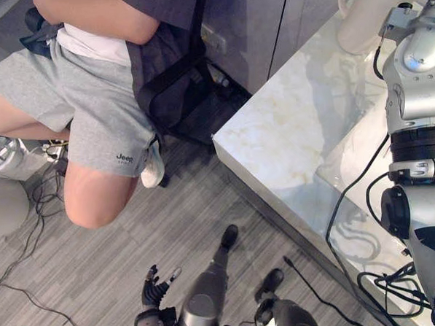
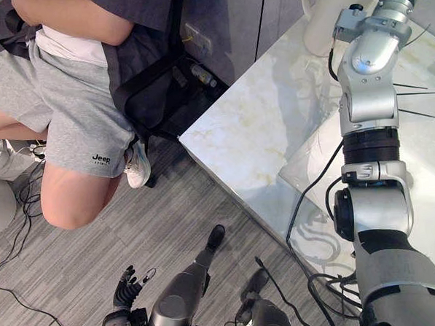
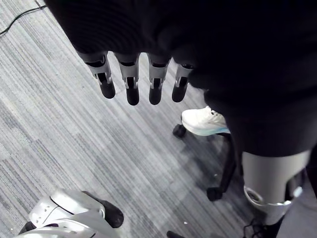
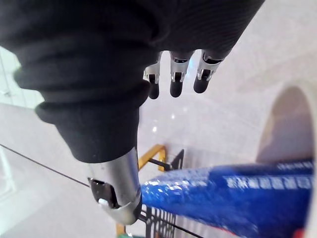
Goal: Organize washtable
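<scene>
A person (image 1: 89, 89) in grey shorts sits on a dark chair (image 1: 177, 85) at far left; head and lower legs are cut off, and 1 white shoe (image 1: 153, 166) shows by the chair base. Low in the eye views, over the grey floor (image 1: 119, 241), hangs the left hand (image 1: 153, 290). In its wrist view the fingers (image 3: 131, 89) are straight and a little apart, w/ nothing between them; the thumb sticks out of the dark cover.

To the right is the washtable (image 1: 289, 144), a pale marble top. Its near corner points to the floor and its right part is covered by the robot arm. At the far side of the top stands a white cup (image 1: 363, 16), cut off by the frame edge, w/ a blue tube (image 4: 237, 193) in it.

The right hand (image 4: 177, 74) is above the cup, approx. over its rim. Its fingers (image 4: 203, 74) are straight, apart from the tube, and grip nothing. The thumb (image 4: 116, 188) lies just beside the tube end; touching or not, cannot tell. Behind the tube is sth. yellow (image 4: 148, 154) w/ black wire, hard to make out.
</scene>
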Robot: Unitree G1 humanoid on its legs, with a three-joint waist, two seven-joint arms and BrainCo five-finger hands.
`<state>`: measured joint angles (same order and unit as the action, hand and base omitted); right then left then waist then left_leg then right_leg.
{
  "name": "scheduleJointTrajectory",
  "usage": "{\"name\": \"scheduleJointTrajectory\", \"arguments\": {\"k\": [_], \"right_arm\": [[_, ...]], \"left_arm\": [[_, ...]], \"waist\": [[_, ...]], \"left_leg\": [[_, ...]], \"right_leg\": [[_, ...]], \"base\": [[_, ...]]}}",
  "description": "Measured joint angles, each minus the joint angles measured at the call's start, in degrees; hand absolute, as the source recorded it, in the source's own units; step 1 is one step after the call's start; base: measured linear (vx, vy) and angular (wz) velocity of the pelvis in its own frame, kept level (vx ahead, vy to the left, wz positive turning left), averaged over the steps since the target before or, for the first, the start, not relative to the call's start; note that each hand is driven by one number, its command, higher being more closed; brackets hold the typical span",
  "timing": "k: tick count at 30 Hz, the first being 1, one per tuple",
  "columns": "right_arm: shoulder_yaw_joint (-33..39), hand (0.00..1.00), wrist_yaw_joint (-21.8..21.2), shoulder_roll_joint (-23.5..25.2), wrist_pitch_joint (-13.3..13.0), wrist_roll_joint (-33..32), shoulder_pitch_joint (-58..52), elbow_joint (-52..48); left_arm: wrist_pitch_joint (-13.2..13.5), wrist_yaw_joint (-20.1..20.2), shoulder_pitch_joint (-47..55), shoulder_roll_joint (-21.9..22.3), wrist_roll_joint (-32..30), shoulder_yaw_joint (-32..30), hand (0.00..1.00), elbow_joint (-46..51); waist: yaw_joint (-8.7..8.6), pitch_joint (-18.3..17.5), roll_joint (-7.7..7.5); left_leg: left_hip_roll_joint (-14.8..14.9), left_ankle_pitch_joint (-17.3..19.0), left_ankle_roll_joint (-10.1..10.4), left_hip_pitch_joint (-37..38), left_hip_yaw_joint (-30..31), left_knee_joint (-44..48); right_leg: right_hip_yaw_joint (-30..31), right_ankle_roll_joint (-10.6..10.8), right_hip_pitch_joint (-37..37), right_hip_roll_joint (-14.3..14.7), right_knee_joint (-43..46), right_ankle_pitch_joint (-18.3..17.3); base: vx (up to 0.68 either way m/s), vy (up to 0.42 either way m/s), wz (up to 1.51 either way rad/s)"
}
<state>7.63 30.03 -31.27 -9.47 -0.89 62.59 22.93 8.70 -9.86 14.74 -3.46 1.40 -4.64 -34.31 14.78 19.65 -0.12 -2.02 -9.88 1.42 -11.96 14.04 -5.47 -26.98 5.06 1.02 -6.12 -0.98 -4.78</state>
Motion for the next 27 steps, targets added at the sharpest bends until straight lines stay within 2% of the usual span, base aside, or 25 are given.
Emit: {"name": "scheduleJointTrajectory", "arguments": {"k": [3,6,7,12,14,15,16,18,20,22,23,25,26,27], "right_arm": [[0.7,0.0,-0.1,0.0,-0.1,1.1,-0.4,-2.3],[0.5,0.0,-1.0,-1.7,-0.2,0.8,-1.7,-4.4],[0.4,0.0,-1.5,-2.3,-0.2,0.7,-1.8,-5.1],[-1.6,0.0,-6.4,-12.4,-3.0,-2.9,-6.8,-13.6],[2.0,0.0,-8.9,-16.2,-4.0,-3.9,-15.6,-19.1],[3.7,0.0,-9.2,-16.7,-4.2,-4.0,-18.3,-20.5],[8.7,0.0,-10.1,-16.9,-5.1,-4.2,-24.8,-23.2],[15.4,0.0,-10.3,-16.6,-5.7,-4.1,-31.2,-25.3],[27.6,0.0,-10.2,-15.1,-5.9,-3.9,-40.6,-26.8],[37.6,0.0,-9.0,-11.2,-5.9,-2.9,-48.0,-26.7],[42.8,0.0,-7.6,-7.6,-5.8,-2.7,-53.0,-26.6],[48.6,0.0,-5.7,-0.2,-5.6,-1.3,-60.8,-26.5],[50.8,0.0,-4.5,5.6,-4.9,-1.0,-65.7,-26.2],[51.0,0.0,-2.6,13.4,-3.2,-0.5,-72.1,-26.6]], "left_arm": [[-0.8,1.1,0.1,-0.5,-1.1,0.0,0.0,-0.2],[-1.0,1.2,0.1,-1.7,-2.1,-0.6,0.0,-2.3],[-1.2,1.3,0.1,-1.8,-2.1,-0.7,0.0,-2.5],[-1.9,2.2,0.3,-2.5,-2.1,-3.2,0.0,-5.1],[-2.1,2.2,0.6,-2.6,-2.1,-5.1,0.0,-7.1],[-2.2,2.2,0.7,-2.6,-2.1,-5.3,0.0,-7.5],[-2.2,2.2,1.2,-2.5,-2.1,-5.8,0.0,-8.4],[-2.2,2.2,1.4,-2.3,-2.1,-7.0,0.0,-8.6],[-2.3,2.2,1.9,-1.8,-2.1,-7.9,0.0,-8.8],[-2.5,2.2,2.4,-1.2,-2.1,-9.6,0.0,-9.2],[-2.8,2.1,2.8,-1.1,-2.2,-10.7,0.0,-9.4],[-3.3,2.1,3.0,-0.1,-2.3,-11.9,0.0,-9.9],[-3.3,2.1,2.9,0.2,-2.3,-12.6,0.0,-10.1],[-3.4,2.0,2.7,1.8,-2.4,-14.0,0.0,-10.0]], "waist": [[-1.37,-0.5,-0.62],[-2.84,-3.3,-2.76],[-3.16,-3.5,-3.02],[-5.61,-6.9,-5.64],[-7.87,-9.2,-7.11],[-8.35,-10.1,-7.29],[-9.64,-12.4,-7.51],[-10.97,-12.9,-7.49],[-12.79,-13.9,-7.46],[-14.51,-15.1,-7.32],[-15.85,-16.5,-7.12],[-17.8,-18.0,-6.64],[-18.58,-18.5,-6.32],[-19.56,-19.3,-5.63]], "left_leg": [[0.0,0.0,0.0,0.9,-0.2,0.0],[0.1,0.0,0.0,1.4,-0.9,0.0],[0.1,0.0,0.0,1.9,-1.1,0.0],[0.8,0.4,-0.1,3.9,-3.7,0.0],[1.2,0.9,-0.1,4.9,-5.2,-0.1],[1.3,1.0,-0.2,4.9,-5.6,-0.1],[1.5,1.2,-0.3,4.9,-7.0,-0.1],[1.6,1.4,-0.4,5.8,-8.3,-0.1],[1.8,1.8,-0.5,6.4,-10.2,-0.4],[2.0,2.3,-0.5,7.0,-11.7,-0.4],[2.1,2.6,-0.4,7.3,-12.6,-0.5],[2.2,3.1,-0.3,7.9,-13.1,-0.4],[2.3,3.3,-0.4,8.6,-13.9,-0.4],[2.5,3.5,-0.5,9.0,-14.7,-0.4]], "right_leg": [[0.1,0.0,0.8,0.0,0.0,0.0],[0.5,0.0,1.3,0.0,-0.3,0.0],[0.6,0.0,1.7,0.0,-0.3,0.0],[3.0,-0.1,2.2,0.1,-0.2,0.1],[4.4,-0.2,2.5,0.2,-0.3,0.1],[4.8,-0.2,2.4,0.2,-0.3,0.1],[5.9,-0.2,1.6,0.1,-0.2,0.2],[7.2,-0.2,1.9,0.0,-0.1,0.4],[9.2,0.1,1.5,0.0,-0.2,0.7],[10.6,0.1,1.4,-0.1,-0.2,0.7],[11.6,0.1,1.2,-0.2,-0.2,0.7],[12.6,0.1,1.3,-0.2,-0.2,0.7],[13.3,0.2,1.6,-0.1,-0.2,0.8],[13.5,0.1,1.7,-0.1,-0.2,0.7]], "base": [[-0.01,0.009,-0.01],[-0.01,0.016,-0.05],[-0.02,0.015,-0.1],[-0.05,0.013,-0.24],[-0.07,0.003,-0.32],[-0.06,0.014,-0.43],[-0.03,0.018,-0.38],[-0.03,0.023,-0.45],[-0.04,0.017,-0.49],[-0.01,0.01,-0.42],[0.03,0.005,-0.41],[0.06,-0.008,-0.37],[0.05,-0.022,-0.38],[0.03,-0.022,-0.31]]}}
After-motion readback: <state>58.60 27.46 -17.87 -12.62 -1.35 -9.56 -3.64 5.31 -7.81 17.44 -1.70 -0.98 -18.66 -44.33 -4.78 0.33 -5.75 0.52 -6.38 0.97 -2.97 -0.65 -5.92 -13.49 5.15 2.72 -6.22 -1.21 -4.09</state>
